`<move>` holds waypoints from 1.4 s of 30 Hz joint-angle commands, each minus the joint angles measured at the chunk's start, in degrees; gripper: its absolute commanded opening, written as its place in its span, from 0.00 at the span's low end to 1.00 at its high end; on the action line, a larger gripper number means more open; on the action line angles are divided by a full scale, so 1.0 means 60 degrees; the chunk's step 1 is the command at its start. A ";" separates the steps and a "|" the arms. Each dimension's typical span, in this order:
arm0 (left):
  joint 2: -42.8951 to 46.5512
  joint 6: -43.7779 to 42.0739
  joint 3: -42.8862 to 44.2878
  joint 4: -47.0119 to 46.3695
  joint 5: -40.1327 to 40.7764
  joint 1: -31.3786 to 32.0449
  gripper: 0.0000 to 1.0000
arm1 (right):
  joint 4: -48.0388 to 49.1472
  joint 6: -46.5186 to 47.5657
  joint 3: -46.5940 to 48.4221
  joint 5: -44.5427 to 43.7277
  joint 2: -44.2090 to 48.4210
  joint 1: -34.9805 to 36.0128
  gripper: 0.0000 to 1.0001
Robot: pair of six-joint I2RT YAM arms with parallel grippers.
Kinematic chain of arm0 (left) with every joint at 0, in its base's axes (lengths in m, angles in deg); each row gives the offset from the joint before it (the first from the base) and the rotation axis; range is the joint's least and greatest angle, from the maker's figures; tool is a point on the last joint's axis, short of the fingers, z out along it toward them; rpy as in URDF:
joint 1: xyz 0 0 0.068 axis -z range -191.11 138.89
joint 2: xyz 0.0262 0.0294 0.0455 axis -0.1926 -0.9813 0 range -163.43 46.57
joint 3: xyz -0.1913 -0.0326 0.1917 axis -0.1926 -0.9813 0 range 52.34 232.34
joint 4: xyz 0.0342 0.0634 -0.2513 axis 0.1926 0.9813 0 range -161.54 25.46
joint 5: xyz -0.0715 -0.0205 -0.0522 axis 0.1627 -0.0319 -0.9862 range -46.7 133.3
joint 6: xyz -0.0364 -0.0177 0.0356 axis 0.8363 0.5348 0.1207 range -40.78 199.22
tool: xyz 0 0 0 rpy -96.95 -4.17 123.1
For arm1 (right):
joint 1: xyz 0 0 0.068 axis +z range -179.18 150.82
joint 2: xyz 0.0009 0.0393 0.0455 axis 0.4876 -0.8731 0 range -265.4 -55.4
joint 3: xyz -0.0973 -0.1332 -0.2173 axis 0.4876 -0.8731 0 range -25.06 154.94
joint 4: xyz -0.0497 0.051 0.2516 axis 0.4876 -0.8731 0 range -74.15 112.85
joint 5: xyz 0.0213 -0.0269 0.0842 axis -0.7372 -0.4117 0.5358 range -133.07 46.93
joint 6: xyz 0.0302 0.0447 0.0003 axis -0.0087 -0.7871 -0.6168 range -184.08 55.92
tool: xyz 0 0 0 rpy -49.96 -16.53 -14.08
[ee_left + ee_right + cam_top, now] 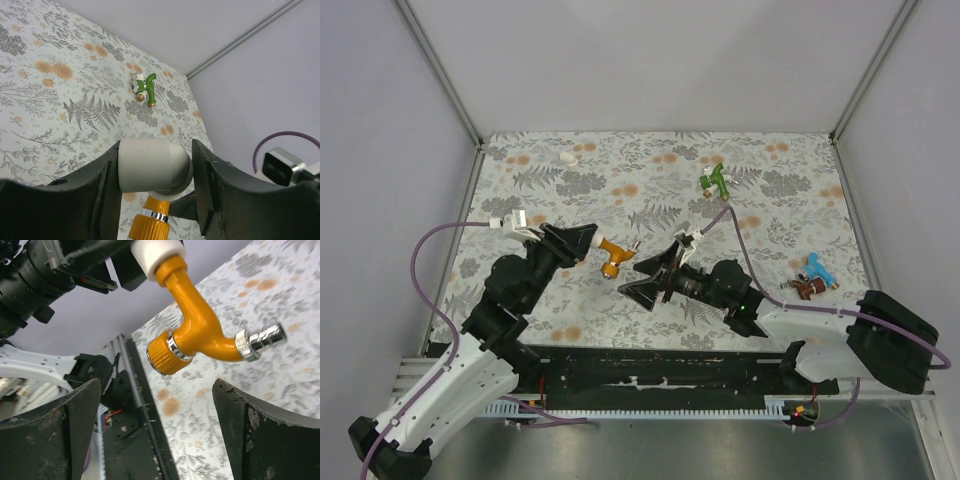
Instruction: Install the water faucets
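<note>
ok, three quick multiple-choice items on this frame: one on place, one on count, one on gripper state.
1. Where is the green faucet?
A. On the table, far side, right of centre
B. In the right jaws
C. Beside the left arm's base

2. How many faucets show in the top view?
A. Two
B. Four
C. Six

3. The right gripper is:
A. Shut on the green faucet
B. Open, jaws still short of the orange faucet, not touching
C. Shut on nothing

Key: 1 A, it lies alone near the far edge. 2 B, orange and green plus the blue faucet and the dark red faucet. 3 B, the jaws have yet to reach the faucet; the left gripper holds it by its white cap.
</note>
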 commanded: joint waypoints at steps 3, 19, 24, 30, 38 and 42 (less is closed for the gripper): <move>0.0080 0.0266 0.0664 0.0258 0.0390 0.0036 0.02 | -0.3581 0.3902 0.0792 -0.1721 0.1807 0.0490 0.98; -0.0081 0.0295 0.0929 0.0464 0.0273 0.0022 0.02 | -0.3311 1.1756 0.1761 -0.4769 0.0756 0.3053 0.98; -0.0066 0.0427 0.0958 0.0464 0.0229 0.0022 0.02 | -0.0895 1.2724 0.1410 -0.5253 -0.0195 0.3289 0.98; -0.0095 0.0559 0.0943 0.0479 0.0126 0.0022 0.02 | 0.0340 1.3252 0.1467 -0.5312 -0.1032 0.3318 0.98; -0.0139 0.0763 0.0914 0.0362 -0.0020 0.0036 0.02 | 0.1746 1.4159 0.1687 -0.5853 -0.2188 0.3435 0.98; -0.0125 0.0837 0.0899 0.0318 -0.0108 0.0022 0.02 | 0.2156 1.4526 0.1979 -0.6307 -0.2949 0.3494 0.98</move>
